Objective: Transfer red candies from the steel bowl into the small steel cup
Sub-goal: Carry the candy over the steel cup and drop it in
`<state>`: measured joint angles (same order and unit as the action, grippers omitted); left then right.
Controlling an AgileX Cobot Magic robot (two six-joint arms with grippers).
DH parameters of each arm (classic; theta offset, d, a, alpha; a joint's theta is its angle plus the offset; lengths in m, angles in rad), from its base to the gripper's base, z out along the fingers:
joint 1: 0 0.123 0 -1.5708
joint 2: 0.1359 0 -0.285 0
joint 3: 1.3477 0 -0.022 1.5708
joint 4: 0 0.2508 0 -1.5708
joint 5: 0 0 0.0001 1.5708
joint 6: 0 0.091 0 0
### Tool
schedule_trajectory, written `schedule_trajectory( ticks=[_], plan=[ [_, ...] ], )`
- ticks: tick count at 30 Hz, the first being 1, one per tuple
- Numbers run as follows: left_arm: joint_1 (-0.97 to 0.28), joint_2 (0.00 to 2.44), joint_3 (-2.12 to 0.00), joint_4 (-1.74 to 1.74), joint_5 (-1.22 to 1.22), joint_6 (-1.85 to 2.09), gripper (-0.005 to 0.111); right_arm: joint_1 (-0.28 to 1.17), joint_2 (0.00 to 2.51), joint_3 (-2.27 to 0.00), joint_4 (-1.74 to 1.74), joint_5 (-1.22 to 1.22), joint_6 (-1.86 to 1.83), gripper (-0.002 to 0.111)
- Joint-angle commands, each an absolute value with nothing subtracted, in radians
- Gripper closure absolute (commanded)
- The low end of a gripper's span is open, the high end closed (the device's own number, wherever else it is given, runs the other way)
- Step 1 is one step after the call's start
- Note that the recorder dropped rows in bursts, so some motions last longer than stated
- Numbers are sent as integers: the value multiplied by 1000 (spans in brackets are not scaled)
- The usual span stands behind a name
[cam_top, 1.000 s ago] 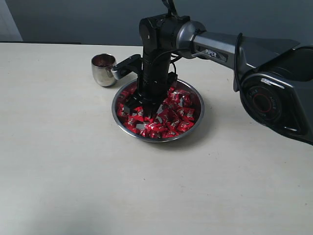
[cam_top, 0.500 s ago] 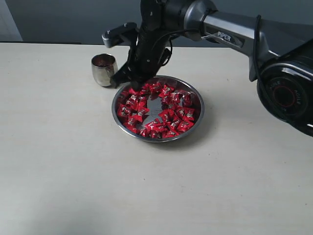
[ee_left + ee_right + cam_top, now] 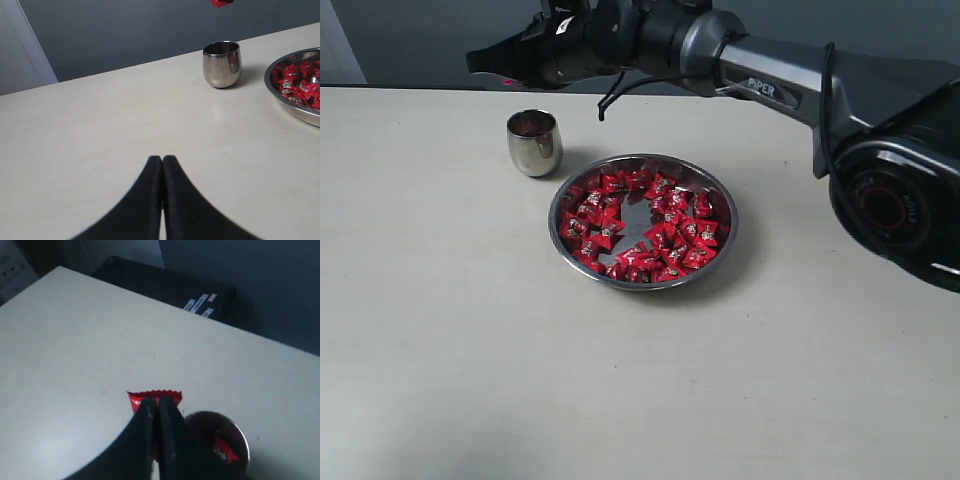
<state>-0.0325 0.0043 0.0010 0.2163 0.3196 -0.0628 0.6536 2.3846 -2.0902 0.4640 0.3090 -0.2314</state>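
Right wrist view: right jaws clamped on one candy, frilled wrapper edge poking past the tips. Cup below the jaws, a little off the line of the tips, with something red inside. Judged as the carry step, close to the drop. Next: centre the tips over the narrow mouth, lower a touch, then part the jaws. Released off-centre, likely lands on the tabletop. Bowl with the other candies well behind the jaws. Left jaws together, holding nothing.
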Motion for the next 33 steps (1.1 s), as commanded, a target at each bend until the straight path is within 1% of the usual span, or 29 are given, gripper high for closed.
schedule_trajectory(
  ticks=[1,12,33],
  plan=[
    [-33,0,0,219,313,-68,106,669,2425,-2090,475,207,-232,109],
    [-33,0,0,219,313,-68,106,669,2503,-2090,481,134,-230,109],
    [-33,0,0,219,313,-68,106,651,2507,-2090,485,124,-177,109]
  ],
)
